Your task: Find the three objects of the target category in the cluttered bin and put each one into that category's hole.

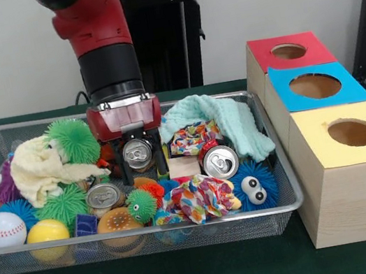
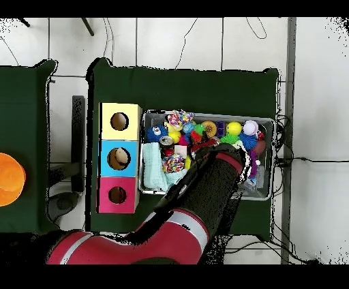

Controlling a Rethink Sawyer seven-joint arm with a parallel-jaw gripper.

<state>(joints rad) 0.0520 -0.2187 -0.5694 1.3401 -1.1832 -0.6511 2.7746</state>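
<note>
Jaws: you see the gripper point(image 1: 139, 160) down in the bin with its two black fingers point(image 1: 122, 167) standing either side of a can, open and not gripping it.
First can: the can point(image 1: 138, 153) lies on its side between the jaws, its silver top facing you, directly below the red gripper body.
Second can: another can point(image 1: 220, 161) lies just to the right of the jaws, top facing you, touching the multicoloured cloth point(image 1: 203, 196) in front of it.
Third can: a can point(image 1: 102, 196) sits in front of and to the left of the jaws, beside a small green fuzzy ball point(image 1: 140, 205).
Bin: the wire bin point(image 1: 280, 206) also holds a yellow cloth point(image 1: 36, 171), a mint cloth point(image 1: 226, 120), a baseball point(image 1: 1, 230) and a blue fuzzy ball with eyes point(image 1: 254, 186).
Boxes: to the right of the bin you find a red-topped box point(image 1: 288, 51), a blue-topped box point(image 1: 315, 86) and a yellow-topped box point(image 1: 352, 133), each with a round hole on top.
Overhead view: the arm point(image 2: 204, 198) covers the jaws and the can between them; only the second can point(image 2: 166, 142) shows here.
</note>
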